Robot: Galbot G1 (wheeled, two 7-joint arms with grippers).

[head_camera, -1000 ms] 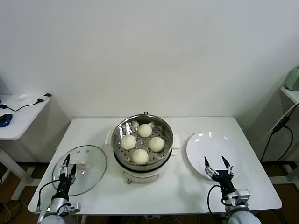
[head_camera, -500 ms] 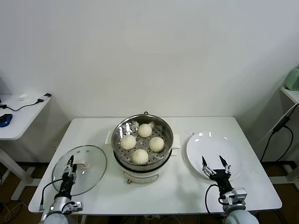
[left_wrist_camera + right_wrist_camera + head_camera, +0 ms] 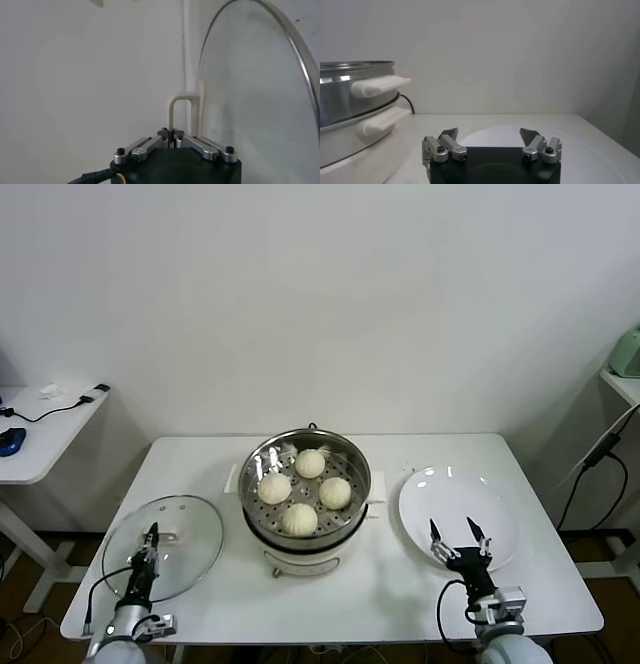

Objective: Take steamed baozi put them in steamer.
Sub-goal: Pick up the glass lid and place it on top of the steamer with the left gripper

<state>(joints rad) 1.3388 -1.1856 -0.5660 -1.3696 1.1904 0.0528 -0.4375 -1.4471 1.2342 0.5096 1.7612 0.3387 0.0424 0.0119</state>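
black grippers [image 3: 490, 142] — silver links, screws, cable

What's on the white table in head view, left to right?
Left gripper over glass lid → steamer holding four baozi → white plate with right gripper over its near edge.

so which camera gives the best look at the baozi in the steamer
The head view: all four baozi sit in plain sight on the steamer tray. The right wrist view catches only the steamer's steel side and white handles, no buns; the left wrist view shows neither.
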